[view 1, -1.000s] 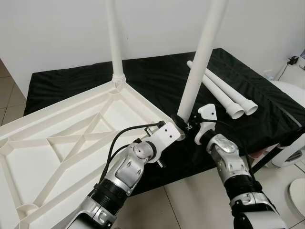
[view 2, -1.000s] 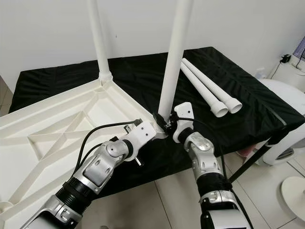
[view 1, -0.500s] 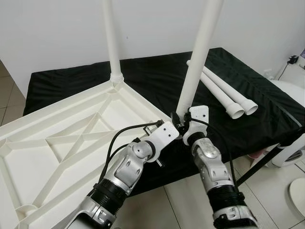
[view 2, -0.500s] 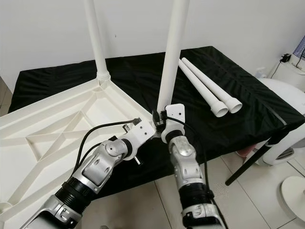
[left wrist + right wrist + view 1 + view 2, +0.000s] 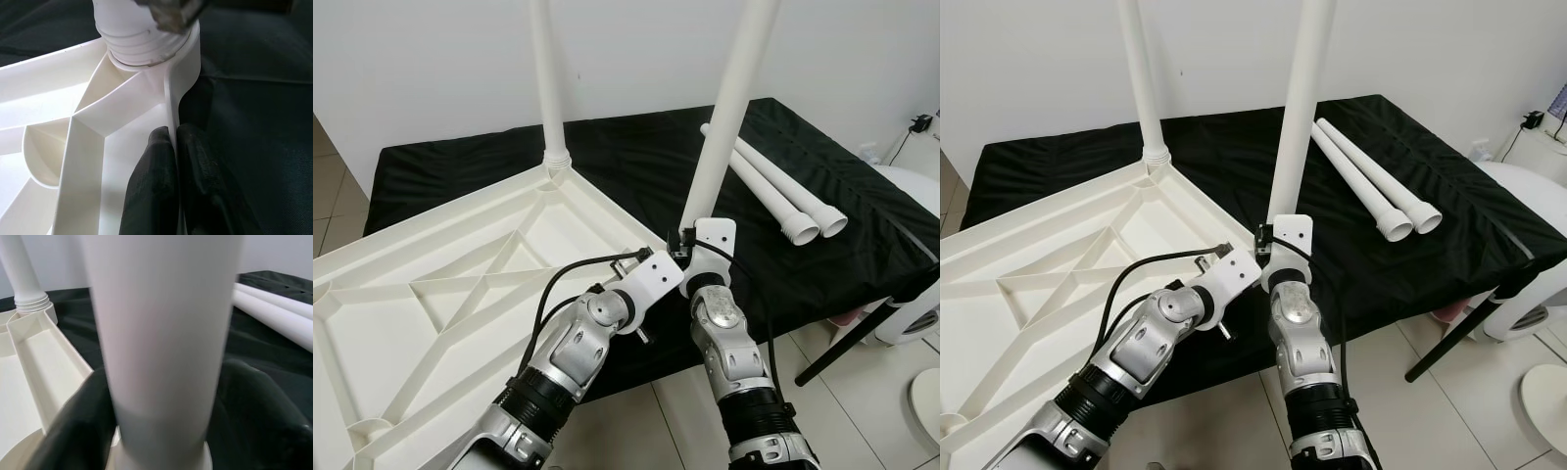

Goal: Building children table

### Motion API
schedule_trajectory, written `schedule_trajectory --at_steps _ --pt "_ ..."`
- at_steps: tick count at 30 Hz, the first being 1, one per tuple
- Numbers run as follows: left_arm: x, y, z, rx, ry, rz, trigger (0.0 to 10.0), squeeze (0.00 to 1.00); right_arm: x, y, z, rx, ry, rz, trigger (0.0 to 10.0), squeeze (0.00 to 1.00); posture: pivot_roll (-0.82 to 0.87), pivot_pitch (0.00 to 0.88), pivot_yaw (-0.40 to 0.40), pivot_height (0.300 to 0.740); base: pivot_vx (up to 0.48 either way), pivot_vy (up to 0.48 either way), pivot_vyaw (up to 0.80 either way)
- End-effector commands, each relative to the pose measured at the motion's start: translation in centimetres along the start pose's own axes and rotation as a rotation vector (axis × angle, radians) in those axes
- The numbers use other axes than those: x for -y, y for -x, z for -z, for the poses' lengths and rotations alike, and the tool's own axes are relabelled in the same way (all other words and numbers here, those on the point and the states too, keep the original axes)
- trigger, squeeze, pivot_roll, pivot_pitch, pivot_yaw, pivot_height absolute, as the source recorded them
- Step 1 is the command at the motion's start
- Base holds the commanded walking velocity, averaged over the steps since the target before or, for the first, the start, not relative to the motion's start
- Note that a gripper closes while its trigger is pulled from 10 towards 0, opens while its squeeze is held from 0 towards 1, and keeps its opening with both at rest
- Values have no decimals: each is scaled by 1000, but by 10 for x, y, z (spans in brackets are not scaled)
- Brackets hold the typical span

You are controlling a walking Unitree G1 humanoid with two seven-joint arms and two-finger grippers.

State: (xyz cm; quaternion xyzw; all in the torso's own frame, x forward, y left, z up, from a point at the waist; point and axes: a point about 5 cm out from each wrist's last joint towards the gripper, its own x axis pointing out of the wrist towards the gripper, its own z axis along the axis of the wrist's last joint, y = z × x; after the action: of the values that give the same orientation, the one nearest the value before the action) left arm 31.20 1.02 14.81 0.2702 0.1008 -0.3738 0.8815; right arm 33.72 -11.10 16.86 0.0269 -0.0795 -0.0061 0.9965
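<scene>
We see an upturned white tabletop (image 5: 440,284) on a black-draped bench (image 5: 862,245), near-corner leg (image 5: 720,127) cut off up top w/ right gripper (image 5: 161,401) clasping it, left gripper (image 5: 173,147) pinching the tabletop's rim, two spare legs (image 5: 773,191) beyond.

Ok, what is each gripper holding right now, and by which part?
The left gripper pinches the white plastic tabletop by its rim wall beside the corner socket. The right gripper clasps the upright white table leg just above its base.
</scene>
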Motion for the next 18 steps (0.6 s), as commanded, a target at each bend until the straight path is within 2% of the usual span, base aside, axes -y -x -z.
schedule_trajectory --at_steps 1,10,11,12,13,16,18 --pt "2 1 -7 32 -27 -16 10000 0 6 1 -4 23 -5 9 10000 1000 -93 53 -4 740 0 0 0" --pt "0 1 -8 34 -26 -20 10000 0 13 2 -9 44 -20 -36 10000 1000 -97 56 -1 740 0 0 0" --pt "0 1 -8 34 -26 -21 10000 0 15 2 -11 50 -24 -65 10000 725 -97 56 -1 740 0 0 0" --pt "0 1 -8 34 -26 -22 10000 0 16 3 -11 54 -27 -84 10000 725 -97 56 -1 740 0 0 0" --pt "-1 1 -8 34 -26 -23 10000 0 16 5 -12 63 -56 -142 10000 0 -98 59 4 740 0 0 0" --pt "-1 1 -8 33 -26 -21 10000 0 19 8 -12 62 -74 -169 10000 0 -100 61 7 740 0 0 0" --pt "0 1 -7 32 -28 -17 10000 0 24 11 -12 70 -52 -197 10000 0 -100 63 10 740 0 0 0"
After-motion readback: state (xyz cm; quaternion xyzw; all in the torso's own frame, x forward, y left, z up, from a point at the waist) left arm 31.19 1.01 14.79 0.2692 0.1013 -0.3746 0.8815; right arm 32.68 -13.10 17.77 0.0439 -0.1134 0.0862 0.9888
